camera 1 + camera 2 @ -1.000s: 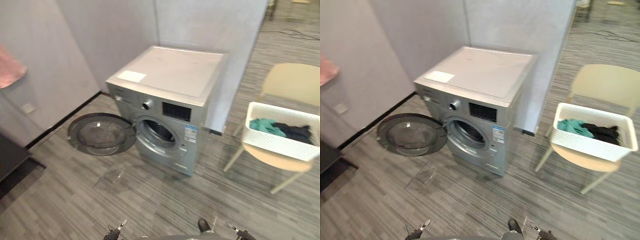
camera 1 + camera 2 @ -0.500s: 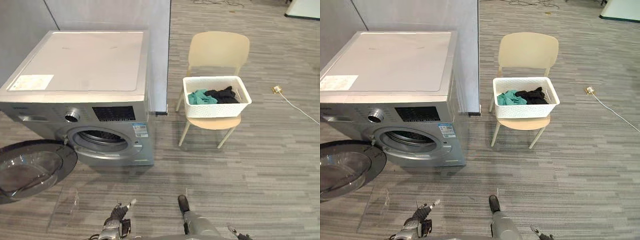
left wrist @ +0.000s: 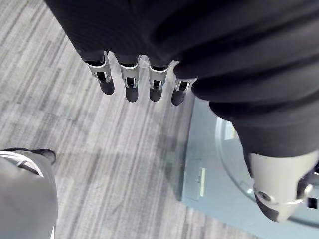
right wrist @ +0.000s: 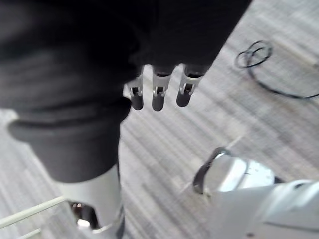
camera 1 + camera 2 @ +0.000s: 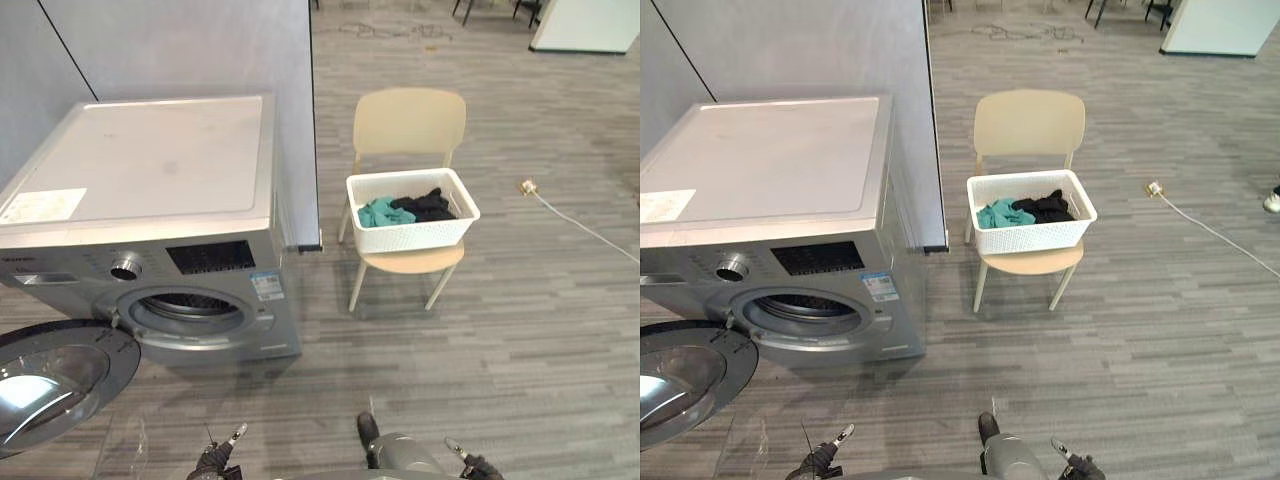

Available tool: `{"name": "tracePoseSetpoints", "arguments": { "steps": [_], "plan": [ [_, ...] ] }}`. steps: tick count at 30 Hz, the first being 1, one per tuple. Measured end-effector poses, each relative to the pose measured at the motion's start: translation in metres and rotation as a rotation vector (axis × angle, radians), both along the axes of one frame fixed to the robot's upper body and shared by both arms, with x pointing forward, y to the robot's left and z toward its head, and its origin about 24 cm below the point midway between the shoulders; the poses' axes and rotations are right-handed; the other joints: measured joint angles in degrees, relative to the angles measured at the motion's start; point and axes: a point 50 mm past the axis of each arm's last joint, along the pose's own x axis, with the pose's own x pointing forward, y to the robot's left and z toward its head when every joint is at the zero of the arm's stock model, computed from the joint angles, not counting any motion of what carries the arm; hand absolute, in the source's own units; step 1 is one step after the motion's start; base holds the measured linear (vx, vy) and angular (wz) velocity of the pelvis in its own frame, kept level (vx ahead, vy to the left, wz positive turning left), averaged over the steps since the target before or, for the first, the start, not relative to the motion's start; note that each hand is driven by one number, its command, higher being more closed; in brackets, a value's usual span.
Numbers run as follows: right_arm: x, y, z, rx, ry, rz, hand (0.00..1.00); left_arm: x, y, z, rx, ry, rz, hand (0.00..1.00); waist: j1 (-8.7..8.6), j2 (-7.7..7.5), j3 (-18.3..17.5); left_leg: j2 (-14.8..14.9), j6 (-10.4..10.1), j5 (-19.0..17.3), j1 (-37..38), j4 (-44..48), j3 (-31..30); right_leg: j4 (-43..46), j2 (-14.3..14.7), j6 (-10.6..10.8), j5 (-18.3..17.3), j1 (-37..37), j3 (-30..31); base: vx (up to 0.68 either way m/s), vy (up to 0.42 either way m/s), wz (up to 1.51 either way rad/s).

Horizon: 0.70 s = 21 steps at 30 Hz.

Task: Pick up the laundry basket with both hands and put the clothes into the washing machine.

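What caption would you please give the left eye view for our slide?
White laundry basket of clothes on a chair near the open washing machine.

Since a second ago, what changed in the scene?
Only the camera and both hands swung round; nothing was moved, grasped or released. The laundry basket sits on the chair as before with the clothes inside. The washing machine door stays open. The left hand and right hand still hang open, holding nothing.
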Motion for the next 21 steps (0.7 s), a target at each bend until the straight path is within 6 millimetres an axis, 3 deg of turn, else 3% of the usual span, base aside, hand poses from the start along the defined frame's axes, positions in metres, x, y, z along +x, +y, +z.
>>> {"name": "tracePoseSetpoints", "arguments": {
  "steps": [2, 4, 6, 7, 8, 9, 10, 11, 12, 14, 15, 17, 18, 19, 21],
  "plan": [
    [0.001, -0.005, 0.002, -0.014, -0.001, 0.004, 0.0, 0.003, -0.001, 0.001, -0.003, -0.017, 0.007, 0.0, 0.41, 0.39, 0.34, -4.83, -2.08, -4.22, -3.9, -1.81, -3.04, -0.25, -0.01, -0.04, -0.65, 0.99, 1.5, 0.06, -0.024, -0.34],
    [0.0, -0.008, 0.002, -0.023, 0.002, 0.008, 0.0, 0.004, -0.002, 0.002, -0.001, -0.037, 0.005, 0.0, 1.31, 1.04, 0.64, -8.92, -1.88, -5.05, -5.12, -9.75, -3.83, -2.11, 0.07, 0.04, -0.7, 2.15, 3.12, 0.04, 0.028, -0.58],
    [0.003, -0.008, 0.003, -0.024, 0.001, 0.019, 0.0, -0.001, -0.002, 0.002, 0.003, -0.031, -0.006, 0.0, 1.38, 2.66, 0.77, -12.32, -2.51, -4.62, -5.53, -26.81, -5.87, -4.73, 1.02, -0.11, -0.59, 2.51, 4.27, 0.07, 0.094, -0.61],
    [0.003, -0.009, 0.003, -0.027, 0.001, 0.02, 0.0, -0.004, -0.003, 0.001, 0.001, -0.023, -0.013, 0.0, 1.38, 3.54, 0.66, -12.45, -3.33, -4.13, -5.44, -31.35, -7.0, -5.79, 1.69, -0.36, -0.43, 2.54, 4.66, 0.08, 0.102, -0.92],
    [0.004, -0.006, 0.003, -0.025, 0.005, 0.033, 0.0, -0.014, -0.005, -0.002, -0.006, 0.009, -0.009, 0.0, 2.87, 4.33, 0.66, -12.66, -2.08, -1.69, -4.83, -34.69, -7.4, -8.66, 2.61, -1.0, 0.18, 3.08, 7.47, 0.15, 0.106, -1.1],
    [0.01, -0.003, 0.003, -0.033, 0.007, 0.087, 0.0, -0.026, -0.007, -0.005, -0.016, 0.054, -0.007, 0.0, 3.49, 5.48, 0.15, -12.48, -1.86, -1.85, -5.04, -36.25, -7.23, -9.35, 3.61, 0.63, 0.68, 3.47, 9.35, 0.18, 0.095, -1.1],
    [0.013, 0.0, 0.003, -0.034, 0.01, 0.12, 0.0, -0.03, -0.005, -0.006, -0.014, 0.073, -0.013, 0.0, 3.56, 4.98, 0.61, -12.63, -1.76, -1.91, -5.05, -36.27, -6.72, -7.44, 3.47, 0.92, 0.6, 3.36, 10.07, 0.26, 0.107, -0.64],
    [0.015, 0.006, 0.002, -0.03, 0.017, 0.161, 0.0, -0.032, 0.001, -0.006, 0.003, 0.081, -0.009, 0.0, 3.7, 3.15, 0.68, -13.9, -1.1, -2.26, -4.82, -36.35, -5.67, -7.37, 2.07, 0.6, -0.86, 4.58, 12.24, 0.3, 0.089, -0.49],
    [0.025, 0.005, 0.005, -0.057, 0.005, 0.232, 0.0, -0.037, -0.001, -0.007, -0.004, 0.107, -0.017, 0.0, 3.97, 3.37, 1.14, -14.4, 0.52, -2.26, -3.71, -37.48, -4.86, -7.73, 1.86, 1.45, -1.39, 4.43, 13.65, 0.25, 0.08, -0.46],
    [0.033, 0.007, 0.008, -0.073, -0.027, 0.265, 0.0, -0.045, -0.001, -0.009, -0.01, 0.138, -0.009, 0.0, 3.85, 3.14, 1.08, -15.49, 1.22, -2.64, -2.03, -38.98, -4.42, -5.85, 1.2, 2.05, -3.46, 4.09, 13.64, 0.22, 0.068, -0.21],
    [0.029, 0.008, 0.007, -0.073, -0.02, 0.268, 0.0, -0.045, 0.0, -0.009, -0.008, 0.137, -0.009, 0.0, 3.91, 2.19, 0.75, -16.5, 1.77, -3.0, -1.06, -40.2, -4.2, -2.76, 0.89, 3.99, -5.77, 3.15, 13.67, 0.25, 0.051, -0.03],
    [0.033, 0.009, 0.008, -0.074, -0.031, 0.277, 0.0, -0.044, 0.0, -0.008, -0.007, 0.135, -0.002, 0.0, 3.74, 2.36, 0.48, -17.13, 2.01, -3.17, 1.01, -42.29, -3.0, 7.82, 1.88, 14.31, -9.3, -0.83, 12.81, 0.21, -0.025, -0.14],
    [0.033, 0.012, 0.007, -0.069, -0.028, 0.284, 0.0, -0.041, 0.0, -0.008, -0.006, 0.133, -0.007, 0.0, 2.52, 1.62, 1.07, -17.44, 3.15, -2.81, 2.74, -42.35, -2.65, 19.78, 2.26, 18.0, -8.33, -5.65, 9.13, 0.22, -0.054, 0.0],
    [0.023, 0.013, 0.004, -0.059, -0.001, 0.275, 0.0, -0.035, 0.004, -0.007, 0.016, 0.126, -0.027, 0.0, 1.69, 0.5, 1.9, -17.69, 4.2, -3.26, 5.4, -42.07, -2.88, 30.0, 1.34, 17.21, -7.48, -9.01, 3.99, 0.28, -0.085, 0.15],
    [0.009, 0.011, 0.0, -0.053, 0.038, 0.25, 0.0, -0.024, 0.008, -0.005, 0.033, 0.106, -0.044, 0.0, 0.69, -0.15, 2.11, -17.21, 4.2, -3.27, 7.28, -42.01, -3.31, 38.06, -1.91, 16.88, -7.85, -13.03, -1.43, 0.25, -0.102, 0.36]
  ]
}}
